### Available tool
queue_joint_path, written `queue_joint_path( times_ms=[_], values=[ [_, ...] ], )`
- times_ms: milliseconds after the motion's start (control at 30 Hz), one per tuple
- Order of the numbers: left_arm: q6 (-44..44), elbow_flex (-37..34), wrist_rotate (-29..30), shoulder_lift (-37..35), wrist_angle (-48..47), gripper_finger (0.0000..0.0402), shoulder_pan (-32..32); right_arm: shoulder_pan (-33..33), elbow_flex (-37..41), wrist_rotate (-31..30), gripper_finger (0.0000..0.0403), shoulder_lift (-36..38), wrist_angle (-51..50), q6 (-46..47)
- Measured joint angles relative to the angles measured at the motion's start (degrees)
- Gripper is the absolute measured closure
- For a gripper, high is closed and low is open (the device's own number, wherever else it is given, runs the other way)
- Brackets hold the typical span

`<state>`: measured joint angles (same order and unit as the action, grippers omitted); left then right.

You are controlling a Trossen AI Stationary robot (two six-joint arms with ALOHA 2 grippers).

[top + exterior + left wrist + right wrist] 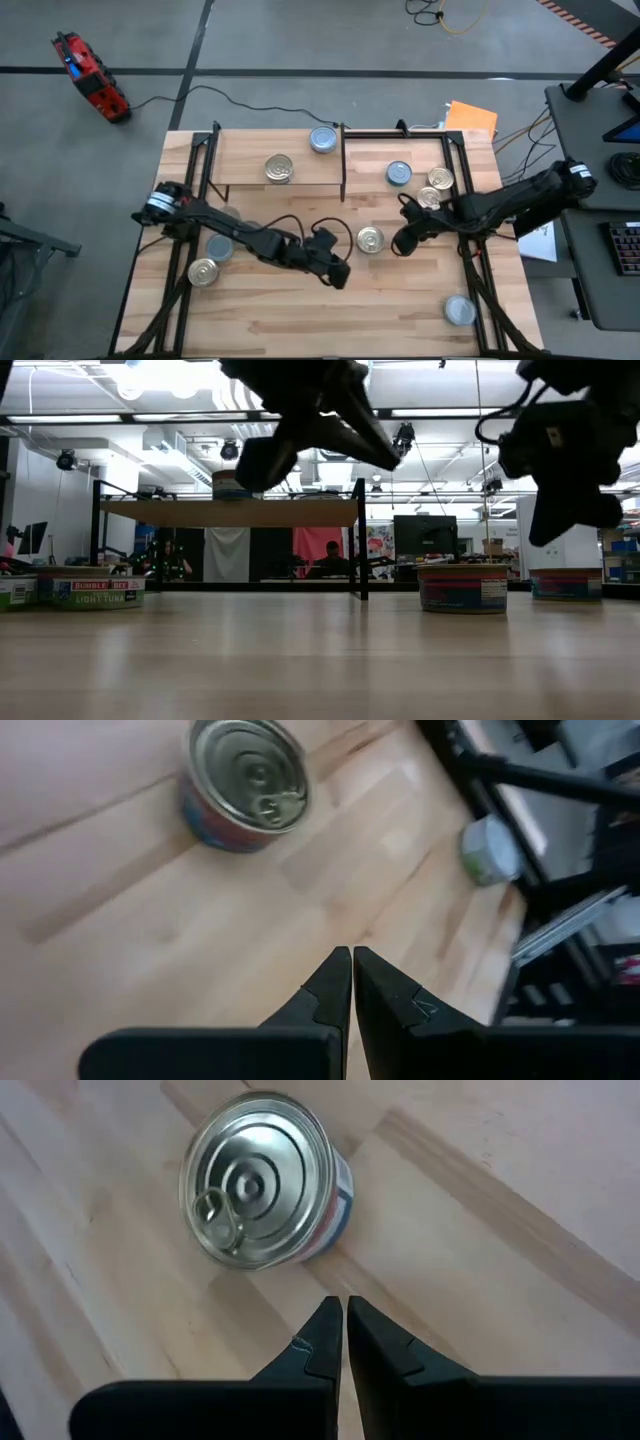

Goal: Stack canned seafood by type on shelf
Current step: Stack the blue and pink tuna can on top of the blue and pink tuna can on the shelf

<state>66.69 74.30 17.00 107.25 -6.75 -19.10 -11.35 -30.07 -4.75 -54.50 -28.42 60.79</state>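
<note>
High view: shelf (250, 170) holds two tins, golden-lidded tin (370, 239) lies on the tabletop in front of it, flanked by left gripper (340, 276) and right gripper (398, 245), both shut and empty; risk: closed fingers descending would knock it aside.

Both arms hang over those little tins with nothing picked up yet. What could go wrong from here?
The right tool, shut, hangs beside a golden-lidded tin; descending shut, it may shove it. The left tool is near; the arms might collide. The shelf is narrow; its tins could slip off.
</note>
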Motion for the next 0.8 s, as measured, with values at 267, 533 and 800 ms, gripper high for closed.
queue_joint_path(
  times_ms=[267,533,800],
  values=[
    [-0.1,0.0,1.1,5.0,13.2,0.0401,3.7,0.4,3.0,-1.3,0.0390,-0.3,5.2,-1.2],
    [-2.8,0.0,1.1,8.1,14.8,0.0401,7.6,0.4,3.0,-1.3,0.0390,-0.4,5.4,-1.4],
    [-12.7,0.0,3.7,8.3,16.2,0.0401,7.9,0.7,3.0,-3.0,0.0390,-0.9,5.2,-0.2]
  ],
)
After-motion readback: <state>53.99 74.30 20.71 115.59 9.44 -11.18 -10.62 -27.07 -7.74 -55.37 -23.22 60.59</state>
